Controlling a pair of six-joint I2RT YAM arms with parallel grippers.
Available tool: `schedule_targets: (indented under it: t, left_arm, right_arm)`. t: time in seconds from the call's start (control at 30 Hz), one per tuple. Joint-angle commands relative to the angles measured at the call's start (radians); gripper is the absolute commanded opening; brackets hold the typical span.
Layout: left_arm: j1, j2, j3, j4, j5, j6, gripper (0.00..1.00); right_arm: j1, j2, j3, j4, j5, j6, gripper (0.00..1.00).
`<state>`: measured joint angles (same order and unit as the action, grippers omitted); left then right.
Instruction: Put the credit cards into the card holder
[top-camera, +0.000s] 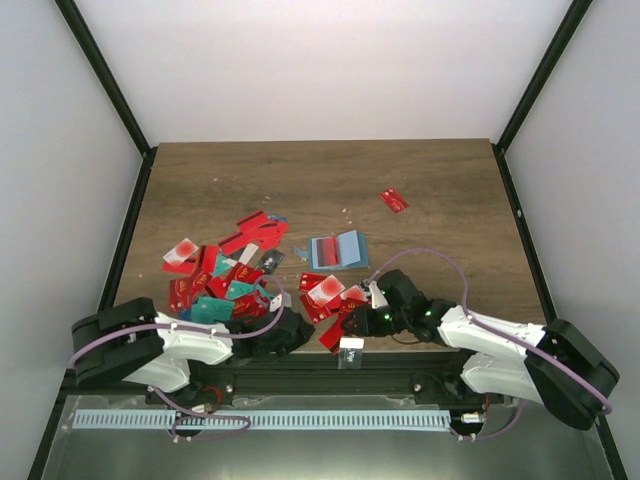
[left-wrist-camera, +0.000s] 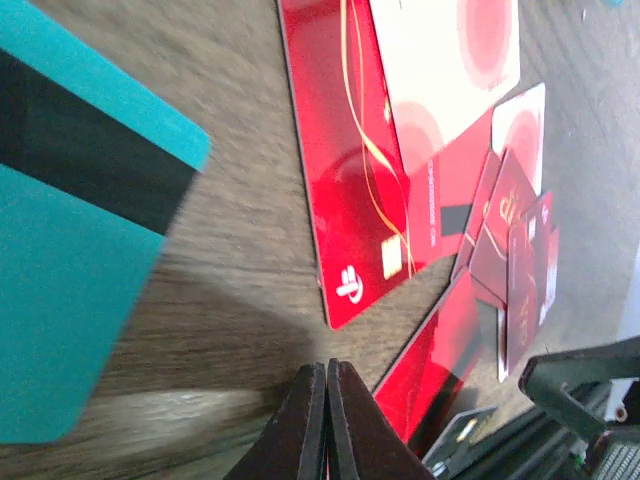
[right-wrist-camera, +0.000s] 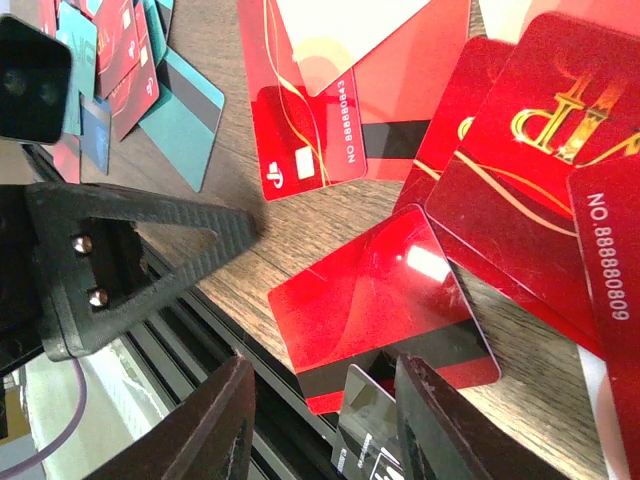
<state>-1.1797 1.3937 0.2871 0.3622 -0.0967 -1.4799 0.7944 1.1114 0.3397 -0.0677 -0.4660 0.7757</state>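
Mostly the credit cards (top-camera: 225, 272) lie loose in an overlapping heap on the left half of the table (top-camera: 440, 180), red ones with some teal and white among them. A smaller red cluster (top-camera: 328, 293) sits at the front edge near the middle. The card holder (top-camera: 338, 250) lies opened flat on the wood just right of the heap and just behind that smaller cluster, its paler blue inner panels facing up. A lone red card (top-camera: 394, 200) rests well apart toward the back right. The left gripper (left-wrist-camera: 327, 368) is low at the near edge of the heap and clenched, its two fingers pressed tip to tip over bare wood. Its wrist view shows a teal card (left-wrist-camera: 70, 300) with a black stripe to one side, and ahead a long red card (left-wrist-camera: 345, 180) with a gold swirl, partly under a white card (left-wrist-camera: 450, 60) marked with red circles. The right gripper (right-wrist-camera: 322, 370) is low at the front edge beside the smaller cluster, with its jaws apart. A striped red card (right-wrist-camera: 380, 300) lies at the table's lip just ahead of them. A small grey card (right-wrist-camera: 365, 425) stands in the gap past the edge, close to one finger; whether it touches that finger cannot be told.
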Motion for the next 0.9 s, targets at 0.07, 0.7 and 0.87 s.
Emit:
schedule_targets:
  t: [0.07, 0.7, 0.87]
  left_arm:
    - [0.019, -0.079, 0.021, -0.144, -0.155, 0.037, 0.04]
    - [0.052, -0.004, 0.152, -0.054, 0.166, 0.477, 0.09]
    - [0.058, 0.027, 0.152, -0.019, 0.211, 0.482, 0.1]
  right_arm:
    - [0.007, -0.012, 0.067, -0.015, 0.037, -0.017, 0.41]
    - [0.007, -0.131, -0.061, -0.146, 0.049, -0.049, 0.66]
    - [0.007, -0.104, -0.108, -0.08, -0.006, -0.053, 0.66]
